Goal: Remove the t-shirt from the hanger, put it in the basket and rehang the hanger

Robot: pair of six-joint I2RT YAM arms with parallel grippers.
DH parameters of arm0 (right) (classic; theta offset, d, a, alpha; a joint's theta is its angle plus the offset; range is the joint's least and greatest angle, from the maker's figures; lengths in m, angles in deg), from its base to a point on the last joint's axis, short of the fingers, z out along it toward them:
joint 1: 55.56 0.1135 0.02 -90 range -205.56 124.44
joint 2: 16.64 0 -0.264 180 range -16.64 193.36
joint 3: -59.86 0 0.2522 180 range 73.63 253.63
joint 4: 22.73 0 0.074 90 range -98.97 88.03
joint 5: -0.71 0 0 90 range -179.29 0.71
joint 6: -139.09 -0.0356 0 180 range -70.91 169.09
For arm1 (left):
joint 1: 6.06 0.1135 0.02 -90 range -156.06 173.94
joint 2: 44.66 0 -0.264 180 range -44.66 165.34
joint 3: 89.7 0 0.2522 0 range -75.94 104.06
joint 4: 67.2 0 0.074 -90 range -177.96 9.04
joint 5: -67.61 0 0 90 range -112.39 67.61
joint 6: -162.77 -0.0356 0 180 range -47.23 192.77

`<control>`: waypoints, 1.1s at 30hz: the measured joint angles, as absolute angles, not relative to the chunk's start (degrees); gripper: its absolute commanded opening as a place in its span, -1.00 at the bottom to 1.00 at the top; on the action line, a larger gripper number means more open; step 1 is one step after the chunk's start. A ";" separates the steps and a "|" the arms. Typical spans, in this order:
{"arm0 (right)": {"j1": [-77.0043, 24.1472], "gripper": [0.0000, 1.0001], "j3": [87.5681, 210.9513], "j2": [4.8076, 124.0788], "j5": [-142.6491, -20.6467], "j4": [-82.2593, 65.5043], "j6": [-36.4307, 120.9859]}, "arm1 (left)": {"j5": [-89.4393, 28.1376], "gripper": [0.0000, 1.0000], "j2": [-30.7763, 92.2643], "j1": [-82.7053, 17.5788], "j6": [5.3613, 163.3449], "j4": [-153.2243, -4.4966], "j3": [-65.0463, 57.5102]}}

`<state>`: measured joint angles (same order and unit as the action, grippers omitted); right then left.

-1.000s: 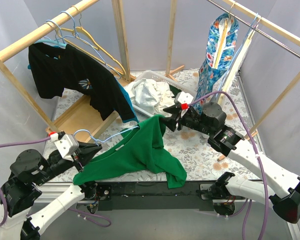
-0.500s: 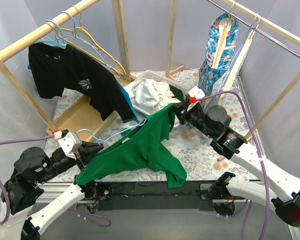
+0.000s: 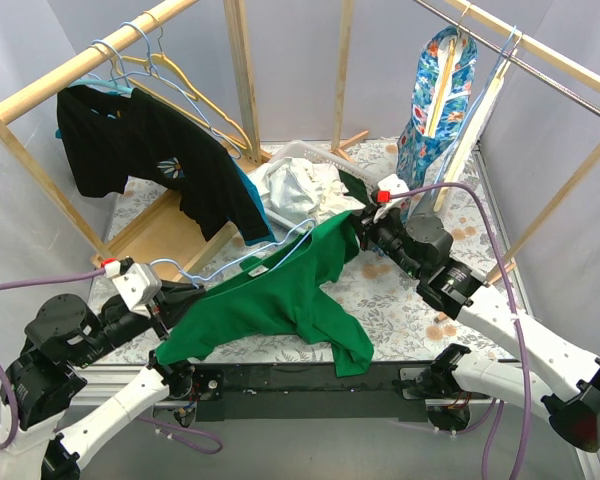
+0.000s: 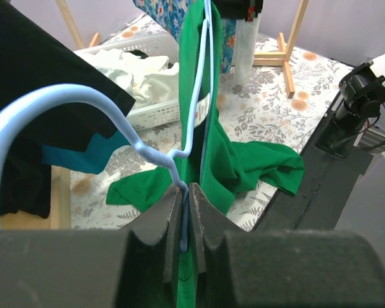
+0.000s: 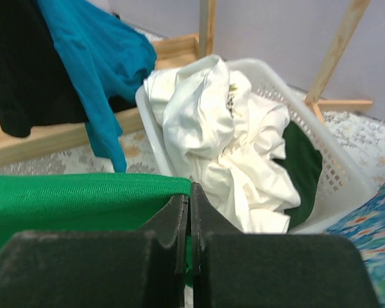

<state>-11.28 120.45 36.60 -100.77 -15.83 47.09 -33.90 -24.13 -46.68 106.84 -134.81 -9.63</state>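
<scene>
Both end effectors were clenched: left end effector [image 4: 186,215] on the hanger [image 4: 77,96] wire, right end effector [image 5: 188,212] on a fold of the green t-shirt [image 3: 280,300], which hung stretched between them above the counter's [image 3: 405,290] near edge. Fabric judged light, soft and limp, likely to snag on the hanger's arm. The pinched edge looked a sound hold.

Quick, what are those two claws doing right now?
Left gripper: closed on the pale blue wire hanger.
Right gripper: closed, pinching the green t-shirt.

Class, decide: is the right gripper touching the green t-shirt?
Touching. The right wrist view shows the right gripper shut, with the edge of the green t-shirt pinched between its jaws.
</scene>
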 measured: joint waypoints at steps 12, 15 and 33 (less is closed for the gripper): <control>-11.72 -0.46 117.74 34.63 -90.63 -9.73 47.38 | -35.16 -1.00 -9.92 -46.68 101.77 -119.77 -20.13; -11.74 -0.06 117.42 32.03 -88.25 -8.22 47.70 | -35.38 -1.00 -4.85 -46.68 100.15 -116.51 -20.50; -11.83 0.48 129.98 29.75 -65.56 6.10 60.73 | -39.86 -1.00 -5.00 -46.68 98.07 -117.69 -18.14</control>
